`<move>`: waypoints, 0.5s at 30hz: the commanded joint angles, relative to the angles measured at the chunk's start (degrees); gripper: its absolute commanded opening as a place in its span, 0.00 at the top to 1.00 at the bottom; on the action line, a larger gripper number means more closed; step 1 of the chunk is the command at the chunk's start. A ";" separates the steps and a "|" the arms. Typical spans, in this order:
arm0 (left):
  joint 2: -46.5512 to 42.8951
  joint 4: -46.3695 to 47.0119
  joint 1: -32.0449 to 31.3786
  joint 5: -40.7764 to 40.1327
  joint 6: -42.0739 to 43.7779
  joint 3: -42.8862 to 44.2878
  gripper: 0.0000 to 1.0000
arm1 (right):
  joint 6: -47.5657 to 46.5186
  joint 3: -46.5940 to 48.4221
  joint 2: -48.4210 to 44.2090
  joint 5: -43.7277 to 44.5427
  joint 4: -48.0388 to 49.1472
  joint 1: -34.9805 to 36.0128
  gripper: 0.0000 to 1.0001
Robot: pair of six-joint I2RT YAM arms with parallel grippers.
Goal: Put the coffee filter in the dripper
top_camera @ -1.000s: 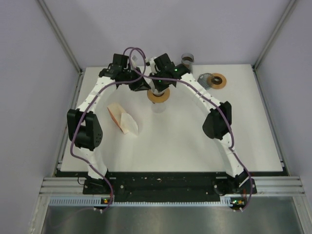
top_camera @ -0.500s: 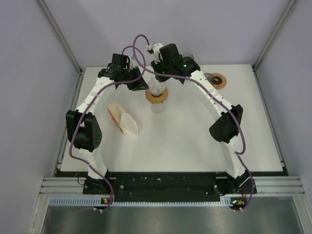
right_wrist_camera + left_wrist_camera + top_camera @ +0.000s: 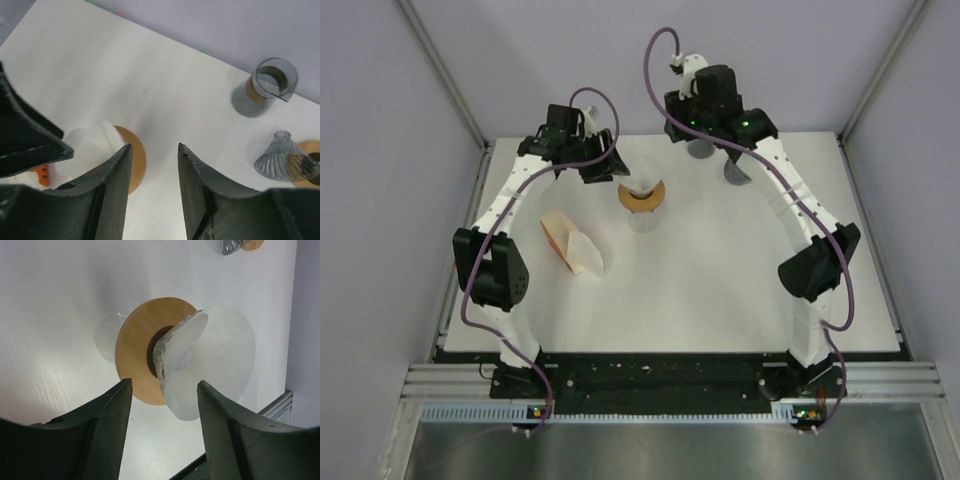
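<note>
The dripper (image 3: 642, 203), clear glass with a round wooden collar (image 3: 134, 348), stands mid-table toward the back. A white paper coffee filter (image 3: 216, 358) sits in its cone and sticks out past the collar; it also shows as the filter (image 3: 88, 145) in the right wrist view. My left gripper (image 3: 164, 385) is open just short of the filter, with nothing between its fingers, and in the top view the left gripper (image 3: 612, 172) is beside the collar. My right gripper (image 3: 154, 146) is open and empty, raised behind and to the right of the dripper (image 3: 135, 159).
A stack of spare filters (image 3: 572, 246) lies left of the dripper. At the back right stand a small grey glass cup (image 3: 270, 83) and a second ribbed glass dripper (image 3: 285, 160) on a wooden ring, partly behind the right arm.
Both grippers have opened. The right arm has lifted off the dripper and swung back to the right. The left gripper has drawn slightly back, leaving the filter in the cone.
</note>
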 commanded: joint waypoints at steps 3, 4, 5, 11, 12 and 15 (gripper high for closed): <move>-4.30 -1.56 0.09 -0.75 3.95 6.61 0.37 | 7.42 -0.29 -1.39 0.61 6.64 -7.57 0.47; -4.48 -2.17 0.09 -0.84 4.65 7.31 0.36 | 8.47 -0.12 -0.78 0.43 7.51 -8.71 0.43; -4.74 -2.61 0.18 -1.02 5.35 7.84 0.36 | 9.87 -0.11 -0.16 -1.05 8.39 -9.85 0.41; -8.34 -4.99 1.41 -3.04 11.41 8.55 0.34 | 15.87 3.13 7.13 -6.95 15.77 -14.96 0.36; -8.87 -5.69 1.85 -2.95 13.08 8.64 0.33 | 14.38 3.75 8.79 -8.09 17.70 -15.04 0.36; -10.27 -8.50 3.25 -2.60 17.56 8.64 0.32 | 6.92 6.90 14.15 -15.19 23.33 -15.13 0.35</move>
